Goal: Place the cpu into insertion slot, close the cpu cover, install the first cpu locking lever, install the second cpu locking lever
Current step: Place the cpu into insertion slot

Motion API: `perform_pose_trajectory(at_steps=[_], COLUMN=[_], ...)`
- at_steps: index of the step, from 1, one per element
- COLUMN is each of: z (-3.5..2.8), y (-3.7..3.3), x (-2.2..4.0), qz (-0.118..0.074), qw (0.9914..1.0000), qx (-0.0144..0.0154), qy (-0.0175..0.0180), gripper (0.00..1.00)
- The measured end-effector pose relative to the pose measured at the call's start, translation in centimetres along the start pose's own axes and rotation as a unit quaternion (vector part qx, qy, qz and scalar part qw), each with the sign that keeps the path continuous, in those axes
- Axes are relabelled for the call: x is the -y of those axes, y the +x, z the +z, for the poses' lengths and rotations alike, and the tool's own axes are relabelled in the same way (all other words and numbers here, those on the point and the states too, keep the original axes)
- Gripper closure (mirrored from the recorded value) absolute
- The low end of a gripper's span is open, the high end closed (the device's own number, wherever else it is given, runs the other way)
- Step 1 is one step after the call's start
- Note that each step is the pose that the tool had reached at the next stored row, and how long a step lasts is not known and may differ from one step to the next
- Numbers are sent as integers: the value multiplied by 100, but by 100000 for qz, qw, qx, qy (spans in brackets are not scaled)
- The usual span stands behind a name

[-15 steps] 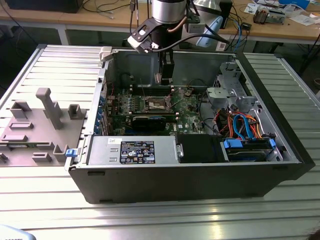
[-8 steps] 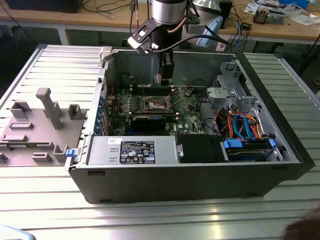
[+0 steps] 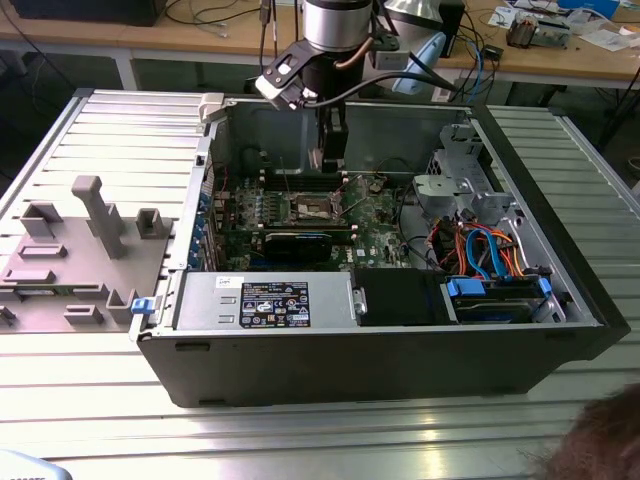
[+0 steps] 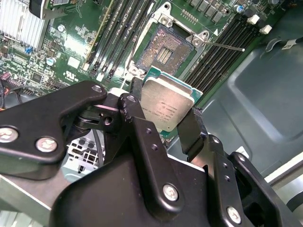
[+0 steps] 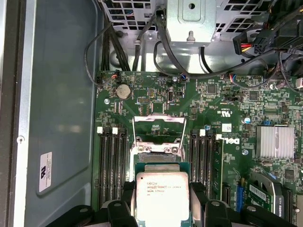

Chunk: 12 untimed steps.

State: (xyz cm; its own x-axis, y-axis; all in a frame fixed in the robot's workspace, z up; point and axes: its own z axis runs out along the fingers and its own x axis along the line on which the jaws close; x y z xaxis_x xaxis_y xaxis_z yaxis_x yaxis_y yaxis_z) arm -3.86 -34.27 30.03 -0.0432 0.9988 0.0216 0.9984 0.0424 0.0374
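Black pincer (image 4: 164, 112) is clamped on the small flat square silvery-topped cpu (image 4: 166, 105) by two opposite edges; the dark-centred square metal-rimmed insertion slot (image 4: 163, 51) sits uncovered just past its tips.

Looks like a robotics lab or electronics workshop. Evident in the exterior view from a slotted aluminium-profile table (image 3: 300, 440) bearing an opened desktop computer case (image 3: 380, 365) under a robot arm (image 3: 335, 25), a grey moulded fixture plate (image 3: 90, 270) beside it, and wooden workbenches (image 3: 150, 38) behind, strewn with cables (image 3: 215, 12) and small parts (image 3: 530, 30).
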Motion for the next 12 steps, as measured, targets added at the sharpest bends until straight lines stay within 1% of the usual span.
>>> perform_pose_trajectory(at_steps=[1, 5, 7, 12], z=[11, 18, 38, 47], y=[0, 0, -1, -1], x=[1, 1, 2, 2], qz=[0, 1, -1, 0], qw=[100000, 100000, 100000, 100000], qx=[-3, -1, 1, -1], qy=[-3, -1, 1, -1], gripper=[45, 45, 45, 45])
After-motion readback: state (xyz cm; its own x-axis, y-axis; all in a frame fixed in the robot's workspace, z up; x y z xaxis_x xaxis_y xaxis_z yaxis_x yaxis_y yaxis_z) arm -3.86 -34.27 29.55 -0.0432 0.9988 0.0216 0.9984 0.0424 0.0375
